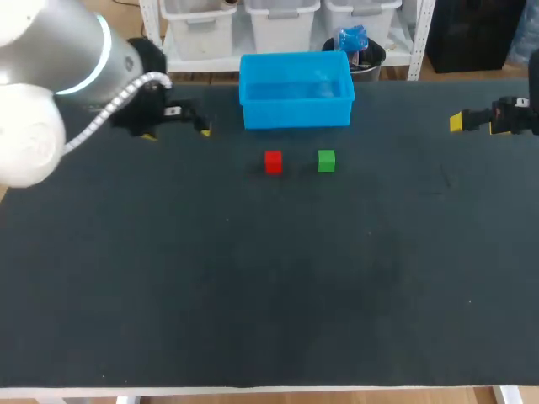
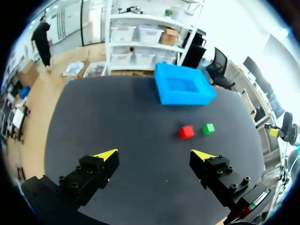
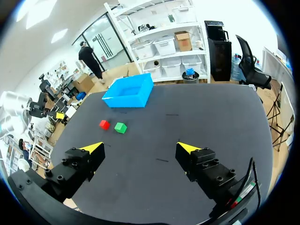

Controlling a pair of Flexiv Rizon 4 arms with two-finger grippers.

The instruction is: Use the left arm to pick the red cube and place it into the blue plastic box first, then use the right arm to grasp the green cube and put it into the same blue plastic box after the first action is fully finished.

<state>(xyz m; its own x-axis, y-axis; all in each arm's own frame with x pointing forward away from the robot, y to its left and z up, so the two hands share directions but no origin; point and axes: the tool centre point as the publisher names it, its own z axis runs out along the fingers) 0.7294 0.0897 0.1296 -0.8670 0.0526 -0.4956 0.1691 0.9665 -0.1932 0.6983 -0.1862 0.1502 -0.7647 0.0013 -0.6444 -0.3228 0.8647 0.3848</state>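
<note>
Red cube point(image 1: 273, 162): it sits on the dark desk point(image 1: 269, 286), in front of the blue plastic box point(image 1: 296, 114), on the side toward the robot, and does not touch it. Nothing holds it.
Green cube point(image 1: 327, 161): it sits just beside the red cube, on its right in the head view, with a small gap between the two. It is also in front of the box and apart from it.
Blue plastic box: it stands at the far edge of the desk, near the middle, with the open side up. Both cubes are outside it.
Left claw point(image 2: 154, 154): its two fingers stand wide apart and grip nothing; only bare desk shows between the yellow tips. It hangs over the far left part of the desk, to the left of the box. The red cube is ahead of it, well apart.
Left arm point(image 1: 50, 76): it comes in from the left corner of the head view, with big grey and white joints.
Right claw point(image 3: 140, 147): its fingers are spread wide too, with nothing between them. It is at the far right edge of the desk, well apart from both cubes. In its wrist view the green cube is the nearer one, and the box is beyond the cubes.
</note>
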